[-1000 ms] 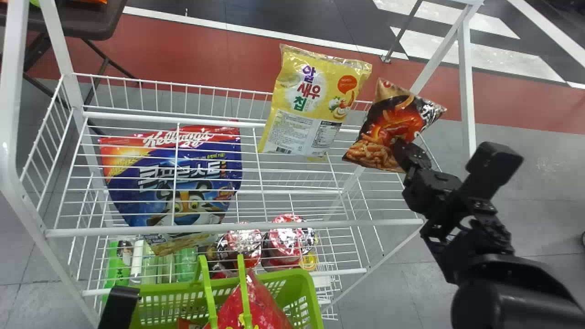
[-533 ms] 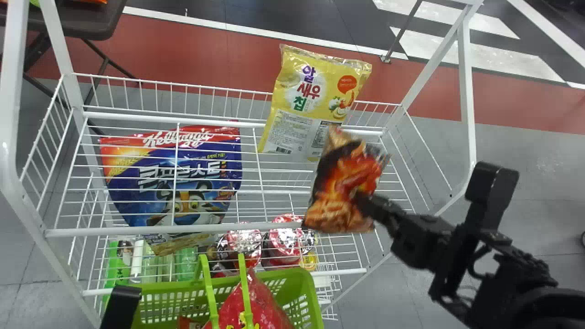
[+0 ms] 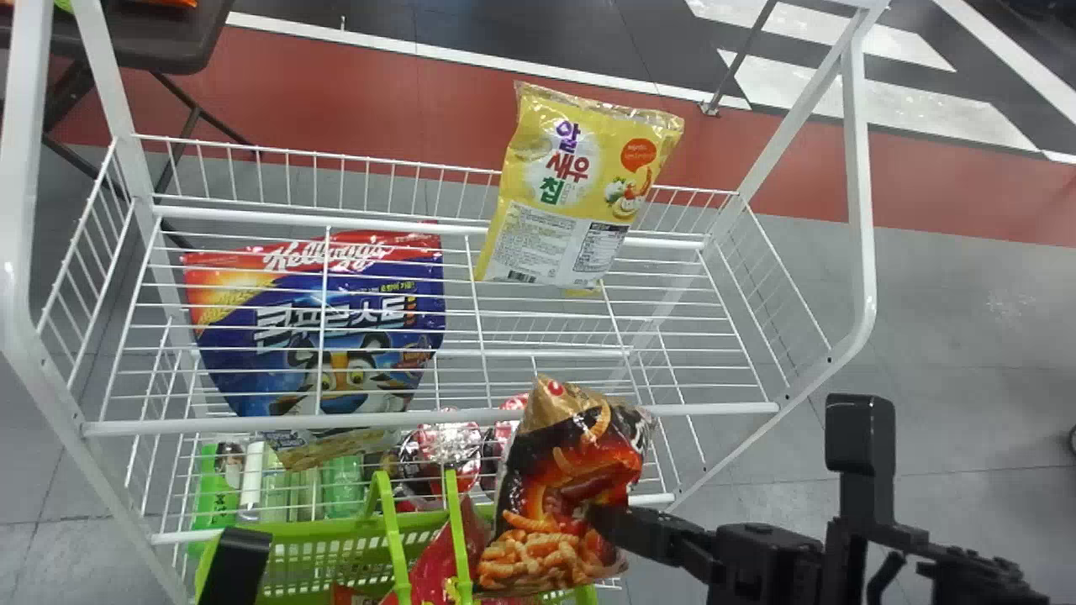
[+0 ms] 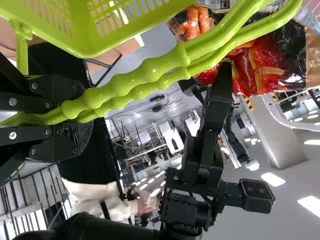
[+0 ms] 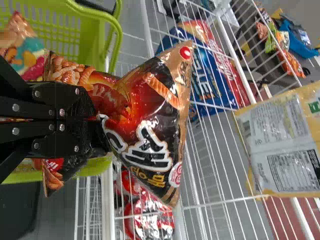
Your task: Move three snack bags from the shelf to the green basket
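My right gripper (image 3: 601, 521) is shut on the black-and-orange snack bag (image 3: 559, 479), held at the green basket's (image 3: 328, 538) right side, overlapping it in the head view. In the right wrist view the gripper (image 5: 100, 120) pinches the middle of this bag (image 5: 155, 115). My left gripper's black part (image 3: 231, 567) stands at the basket's left; in the left wrist view that gripper (image 4: 84, 117) is shut on the basket handles (image 4: 145, 75). A red bag (image 3: 437, 563) lies in the basket. A yellow snack bag (image 3: 580, 185) leans at the back of the shelf (image 3: 471, 223).
A blue cereal bag (image 3: 319, 328) shows through the shelf wires at left. Cups (image 3: 450, 445) and green bottles (image 3: 340, 487) sit lower down. The shelf's front rail (image 3: 714, 409) runs behind the held bag, and white posts (image 3: 857, 168) rise at its sides.
My right gripper has carried the black-and-orange bag from the shelf's back right, down and left to the basket. The basket and my left gripper have shifted slightly.
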